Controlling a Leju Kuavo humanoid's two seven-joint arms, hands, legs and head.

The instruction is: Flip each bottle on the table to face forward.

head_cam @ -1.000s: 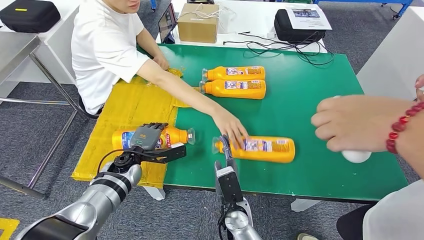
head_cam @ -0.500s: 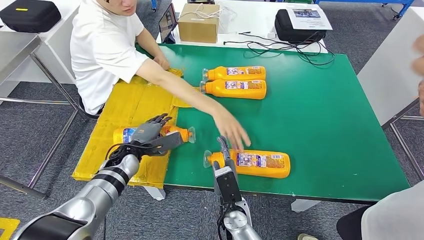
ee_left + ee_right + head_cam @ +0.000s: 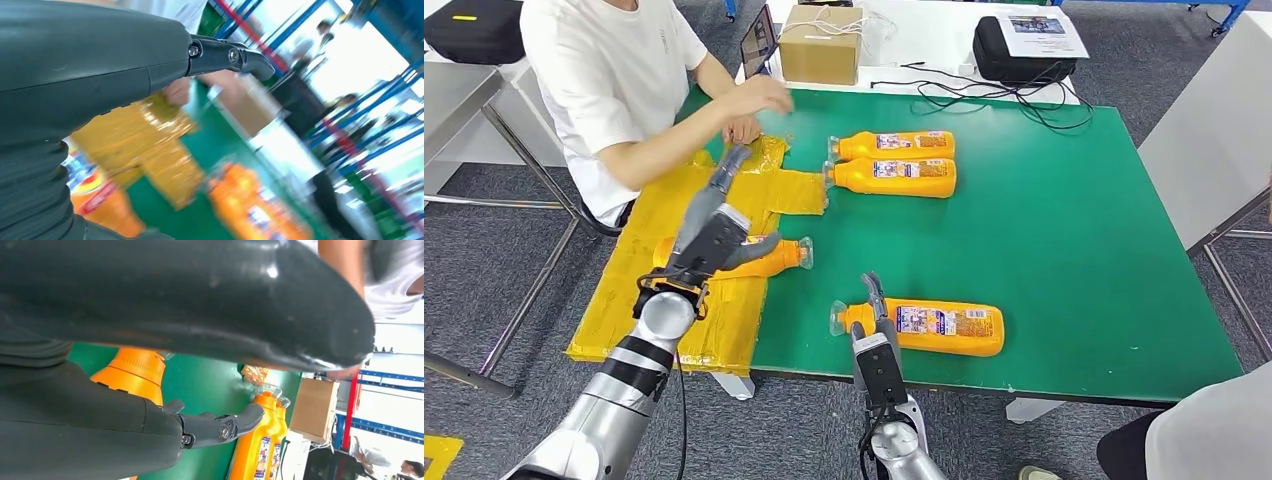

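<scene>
1. While four orange plastic bottles lie on their sides on the green table [image 3: 1074,250], the robot's two silver arms reach in from the six o'clock edge.
2. Its left hand [image 3: 714,225] is raised above the bottle on the yellow taped sheet [image 3: 674,215] at about eight o'clock, fingers stretched out and holding nothing, rising away from that bottle.
3. That left bottle [image 3: 769,260] points its clear cap toward three o'clock.
4. Its right hand [image 3: 876,330] stands edge-on, just beside the cap end of the nearest bottle [image 3: 934,328] at six o'clock; whether it touches cannot be told. Its fingers look straight and grip nothing.
5. Two more bottles, the rear pair [image 3: 892,163], lie side by side near twelve o'clock, labels up, likely already facing forward.
6. A person in a white shirt [image 3: 604,70] sits at ten o'clock, one hand lifted over the sheet, perhaps keeping clear of the robot.
</scene>
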